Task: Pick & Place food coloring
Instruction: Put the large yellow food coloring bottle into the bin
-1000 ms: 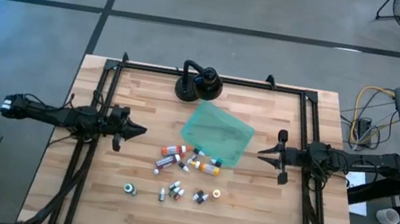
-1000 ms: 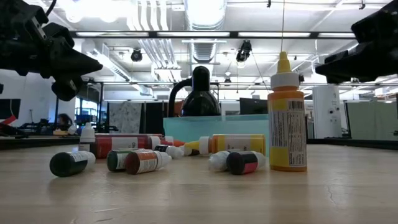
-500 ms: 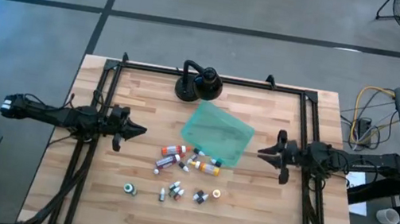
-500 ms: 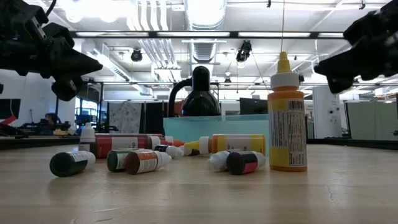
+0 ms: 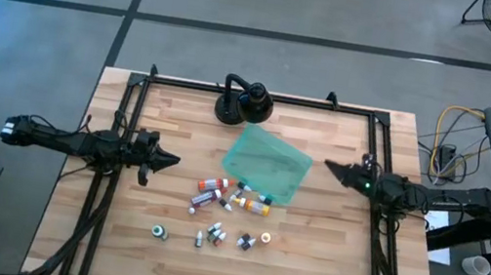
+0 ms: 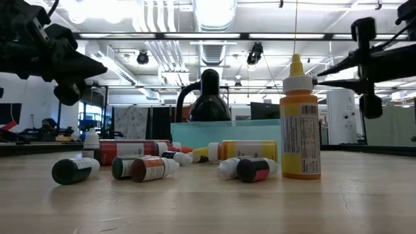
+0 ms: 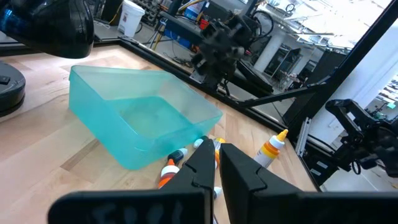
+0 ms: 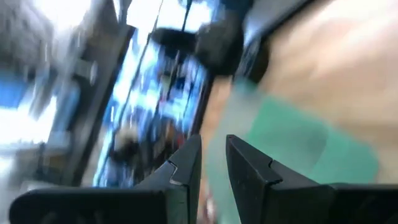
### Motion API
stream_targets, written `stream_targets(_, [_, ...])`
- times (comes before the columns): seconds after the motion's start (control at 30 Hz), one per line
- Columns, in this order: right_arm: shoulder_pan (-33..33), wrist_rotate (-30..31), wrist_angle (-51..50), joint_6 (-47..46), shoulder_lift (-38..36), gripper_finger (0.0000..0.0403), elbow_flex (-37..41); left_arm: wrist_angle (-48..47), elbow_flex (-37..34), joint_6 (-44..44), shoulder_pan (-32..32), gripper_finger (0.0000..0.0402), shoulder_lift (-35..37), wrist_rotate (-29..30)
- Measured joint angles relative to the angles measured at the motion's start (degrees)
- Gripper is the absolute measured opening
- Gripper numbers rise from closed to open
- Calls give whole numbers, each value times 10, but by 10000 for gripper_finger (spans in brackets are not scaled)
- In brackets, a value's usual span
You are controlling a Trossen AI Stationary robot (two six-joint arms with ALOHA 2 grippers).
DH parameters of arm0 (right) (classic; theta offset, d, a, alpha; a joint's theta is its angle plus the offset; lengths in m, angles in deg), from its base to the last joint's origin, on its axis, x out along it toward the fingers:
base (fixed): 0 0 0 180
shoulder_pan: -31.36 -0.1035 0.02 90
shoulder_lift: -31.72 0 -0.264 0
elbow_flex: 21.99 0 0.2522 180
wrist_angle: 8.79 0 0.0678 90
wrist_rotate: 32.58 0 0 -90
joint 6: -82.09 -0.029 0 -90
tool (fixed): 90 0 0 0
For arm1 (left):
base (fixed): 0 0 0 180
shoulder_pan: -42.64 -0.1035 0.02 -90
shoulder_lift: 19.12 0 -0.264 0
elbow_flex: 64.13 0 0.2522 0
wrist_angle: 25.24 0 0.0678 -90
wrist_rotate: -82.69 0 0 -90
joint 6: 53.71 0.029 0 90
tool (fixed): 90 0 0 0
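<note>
Here, little food coloring bottles [image 5: 233,205] lie scattered on a pale wood-plank table [image 5: 131,238], both arms raised off it.

Most bottles are stubby plastic cylinders tipped on their sides, with dark, red and orange labels, gathered just beside the translucent teal bin [image 5: 267,163], a soft-cornered rectangular tub; one taller orange bottle [image 6: 299,123] with a pointed yellow nozzle stands upright. A black round-based stand [image 5: 243,104] sits behind the bin. The left gripper [image 5: 173,159] hovers at the table's left side, its dark fingers pressed together, holding nothing. The right gripper [image 5: 330,167] hovers near the bin's right edge, its fingers a narrow slit apart, nothing visible between them.
</note>
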Motion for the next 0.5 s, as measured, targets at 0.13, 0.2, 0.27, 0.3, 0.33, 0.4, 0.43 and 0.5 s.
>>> stream_targets(0.13, [0,74,72,27,5,68,0,0,0,0,0,0,0,0])
stream_targets(0.2, [0,78,135,76,11,68,0,0,0,0,0,0,0,0])
stream_targets(0.27, [0,78,196,124,21,68,0,0,0,0,0,0,0,0])
stream_targets(0.3, [0,79,221,143,26,68,0,0,0,0,0,0,0,0])
stream_targets(0.33, [0,79,242,162,32,68,0,0,0,0,0,0,0,0])
stream_targets(0.4, [0,79,274,202,43,68,0,0,0,0,0,0,0,0])
stream_targets(0.43, [0,79,281,226,47,68,0,0,0,0,0,0,0,0])
stream_targets(0.5, [0,81,286,266,53,68,0,0,0,0,0,0,0,0])
